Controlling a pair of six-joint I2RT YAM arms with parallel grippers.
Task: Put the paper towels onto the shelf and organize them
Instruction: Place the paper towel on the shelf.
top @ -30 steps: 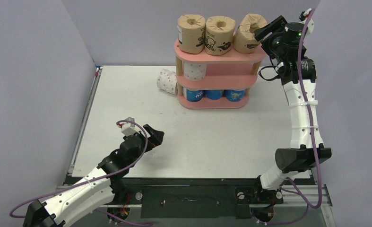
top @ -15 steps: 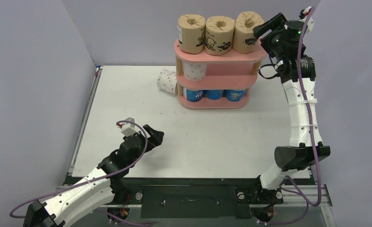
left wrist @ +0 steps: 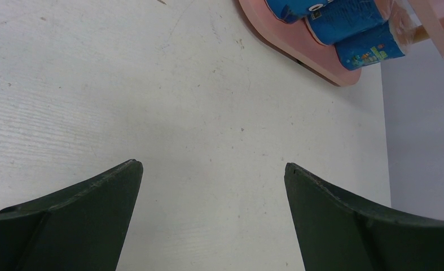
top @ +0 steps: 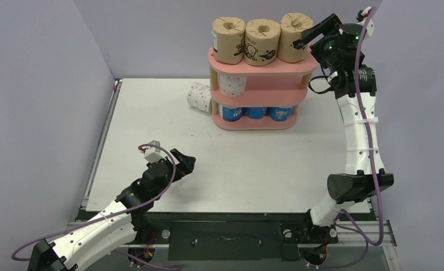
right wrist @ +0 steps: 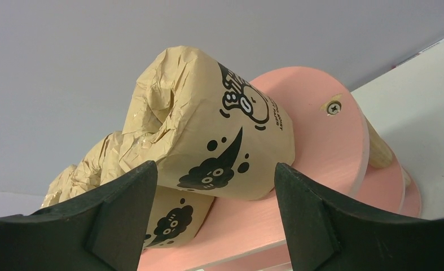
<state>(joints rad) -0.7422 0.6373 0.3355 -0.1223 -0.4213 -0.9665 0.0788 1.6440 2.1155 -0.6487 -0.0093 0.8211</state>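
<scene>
My right pincer [right wrist: 215,169] hung released, a jaw to either side of the end brown roll [right wrist: 208,135]. The roll stood upright at the right end of the top board of the shelf [right wrist: 321,141], though I could not quite tell whether a tip brushed the wrap. To finish well, I judged I should draw straight back and level with jaws wide, so as not to tip it. My left pincer [left wrist: 214,166] lay open and empty over the tabletop [left wrist: 152,84], well apart from the white roll [top: 198,96] lying just beside the shelf.
</scene>
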